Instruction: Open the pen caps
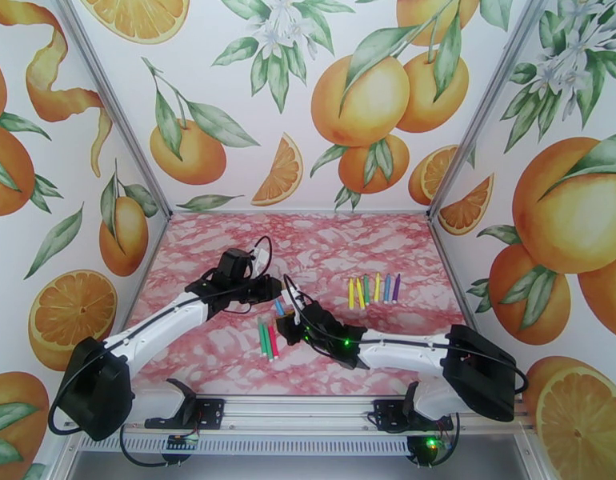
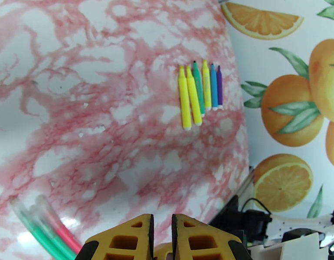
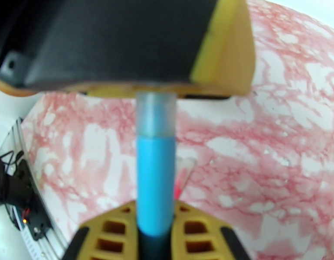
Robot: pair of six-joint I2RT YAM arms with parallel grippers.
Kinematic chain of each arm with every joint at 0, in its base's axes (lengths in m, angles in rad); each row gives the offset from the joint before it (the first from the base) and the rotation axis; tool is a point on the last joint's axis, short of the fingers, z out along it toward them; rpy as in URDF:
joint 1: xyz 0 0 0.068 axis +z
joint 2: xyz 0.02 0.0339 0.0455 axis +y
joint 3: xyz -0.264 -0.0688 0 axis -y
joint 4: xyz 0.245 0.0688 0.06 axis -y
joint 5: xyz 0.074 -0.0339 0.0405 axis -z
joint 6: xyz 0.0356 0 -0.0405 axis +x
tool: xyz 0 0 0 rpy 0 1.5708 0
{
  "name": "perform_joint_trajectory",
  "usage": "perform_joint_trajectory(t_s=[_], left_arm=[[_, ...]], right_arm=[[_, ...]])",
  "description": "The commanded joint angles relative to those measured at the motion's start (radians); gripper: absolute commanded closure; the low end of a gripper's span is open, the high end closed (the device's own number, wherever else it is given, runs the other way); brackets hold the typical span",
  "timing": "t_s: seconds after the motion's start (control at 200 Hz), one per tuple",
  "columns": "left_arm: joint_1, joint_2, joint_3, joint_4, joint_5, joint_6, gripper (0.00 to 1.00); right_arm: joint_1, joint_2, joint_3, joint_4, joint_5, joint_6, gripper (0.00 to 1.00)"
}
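Blue pen (image 3: 155,178) is off the worktop (image 1: 220,366), mid-scene, spanning the two arms.
- Right end effector (image 3: 155,215): fingers pinched on the blue barrel.
- Left end effector (image 2: 162,226): fingers pressed almost together. The pen's far end, a pale see-through cap (image 3: 156,113), runs up into it, still seated on the barrel.
- The barrel is plain bright blue. The cap is frosted and about the same width as the barrel.

Other pens lie flat on the pink-marbled worktop.
- Row of six (image 2: 199,94), right of centre and farther back, side by side with small gaps. Left to right they are yellow, yellow, green, yellow, blue, purple.
- Three more (image 1: 267,339), two green and one red, lie nearer, just left of the right end effector and close together.
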Motion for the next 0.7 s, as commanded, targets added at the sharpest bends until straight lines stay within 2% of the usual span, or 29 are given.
perform_joint_trajectory(t_s=[0.0,0.535,0.696], left_arm=[[0.082,0.016,0.056,0.084,-0.162,-0.002,1.0],[0.112,0.038,0.091,0.096,-0.157,-0.036,1.0],[0.114,0.054,0.115,0.043,-0.16,0.004,1.0]], right_arm=[[0.038,-0.022,-0.051,-0.06,-0.028,-0.035,1.0],[0.038,-0.045,-0.117,-0.028,-0.016,-0.042,1.0],[0.038,-0.071,-0.14,-0.023,0.005,-0.036,1.0]])
